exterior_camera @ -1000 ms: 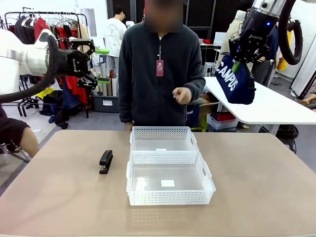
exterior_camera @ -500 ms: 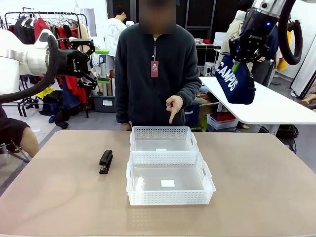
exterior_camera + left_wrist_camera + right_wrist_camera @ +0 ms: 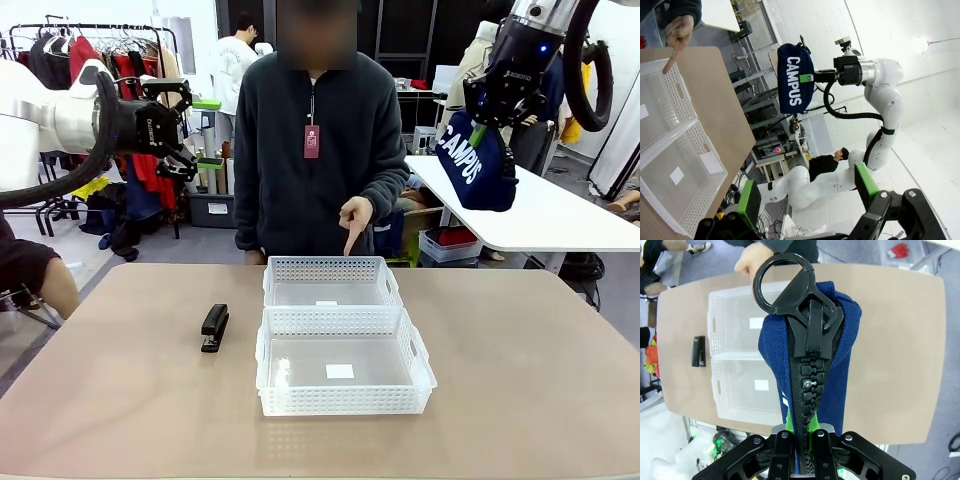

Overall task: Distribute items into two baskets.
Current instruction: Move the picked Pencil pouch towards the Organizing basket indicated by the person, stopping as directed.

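High at the upper right, my right gripper is shut on the navy pouch lettered "CAMPUS", which hangs from it well above the table. In the right wrist view the pouch rises between the shut green pads, zip and black ring facing the camera. The pouch also hangs from the right arm in the left wrist view. My left gripper is raised at the upper left, open and holding nothing. A small black stapler lies on the table left of the two white baskets: far basket, near basket.
A person stands at the far side; one hand points a finger down at the far basket. That hand and both baskets show in the left wrist view. A white table stands behind at the right, clothes racks at the back left.
The person's hand has dropped from chest height and now points down at the far basket. Both arms and the pouch have stayed still.
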Motion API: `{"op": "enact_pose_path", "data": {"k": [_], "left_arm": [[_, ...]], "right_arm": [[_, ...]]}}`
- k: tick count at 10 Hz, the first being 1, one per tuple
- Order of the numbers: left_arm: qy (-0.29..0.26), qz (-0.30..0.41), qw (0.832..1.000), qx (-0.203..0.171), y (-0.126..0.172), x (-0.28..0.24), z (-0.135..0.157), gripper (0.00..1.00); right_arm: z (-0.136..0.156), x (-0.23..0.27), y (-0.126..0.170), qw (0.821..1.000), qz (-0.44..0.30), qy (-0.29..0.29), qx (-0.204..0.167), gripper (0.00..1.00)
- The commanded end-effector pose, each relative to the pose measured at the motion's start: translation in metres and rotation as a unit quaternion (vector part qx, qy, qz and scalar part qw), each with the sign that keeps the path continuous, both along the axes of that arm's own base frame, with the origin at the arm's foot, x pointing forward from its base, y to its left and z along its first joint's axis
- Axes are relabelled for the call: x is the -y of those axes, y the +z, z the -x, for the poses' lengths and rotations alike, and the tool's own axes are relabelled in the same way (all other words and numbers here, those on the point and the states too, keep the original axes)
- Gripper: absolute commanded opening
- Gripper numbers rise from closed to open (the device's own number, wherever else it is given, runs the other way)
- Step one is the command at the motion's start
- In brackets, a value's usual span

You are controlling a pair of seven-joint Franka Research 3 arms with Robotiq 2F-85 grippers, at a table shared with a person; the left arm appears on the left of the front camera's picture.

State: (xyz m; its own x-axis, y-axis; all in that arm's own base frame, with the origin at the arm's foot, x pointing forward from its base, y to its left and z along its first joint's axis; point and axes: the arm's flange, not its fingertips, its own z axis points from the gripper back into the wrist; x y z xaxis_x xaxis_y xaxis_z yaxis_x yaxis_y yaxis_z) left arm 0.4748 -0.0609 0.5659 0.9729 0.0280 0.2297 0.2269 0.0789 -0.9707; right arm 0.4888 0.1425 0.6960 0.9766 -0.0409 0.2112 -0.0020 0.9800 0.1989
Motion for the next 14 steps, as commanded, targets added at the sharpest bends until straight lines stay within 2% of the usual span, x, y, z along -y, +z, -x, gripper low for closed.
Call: {"op": "enact_pose_path", "data": {"k": [1, 2, 3, 4, 6, 9, 11, 14], "left_arm": [[0.003, 0.0, 1.0, 0.001, 0.002, -0.001, 0.001, 1.0], [0.003, 0.0, 1.0, 0.001, 0.002, -0.001, 0.001, 1.0], [0.003, 0.0, 1.0, 0.001, 0.002, -0.001, 0.001, 1.0], [0.003, 0.0, 1.0, 0.001, 0.002, -0.001, 0.001, 1.0], [0.003, 0.0, 1.0, 0.001, 0.002, -0.001, 0.001, 1.0], [0.003, 0.0, 1.0, 0.001, 0.002, -0.001, 0.001, 1.0], [0.003, 0.0, 1.0, 0.001, 0.002, -0.001, 0.001, 1.0], [0.003, 0.0, 1.0, 0.001, 0.002, -0.001, 0.001, 1.0]], "right_arm": [[0.0, 0.0, 0.0, 1.0, 0.0, 0.0, 0.0, 0.0], [-0.007, -0.002, -0.006, 1.0, 0.009, 0.025, -0.002, 0.0], [-0.016, -0.003, -0.009, 0.996, 0.018, 0.085, 0.008, 0.0], [-0.031, -0.008, -0.01, 0.992, 0.039, 0.122, 0.002, 0.0], [-0.067, -0.019, -0.016, 0.976, 0.105, 0.188, 0.001, 0.0], [-0.098, -0.055, -0.023, 0.946, 0.143, 0.292, 0.01, 0.0], [-0.103, -0.07, -0.025, 0.929, 0.157, 0.332, 0.029, 0.0], [-0.104, -0.1, -0.038, 0.884, 0.176, 0.423, 0.095, 0.0]]}}
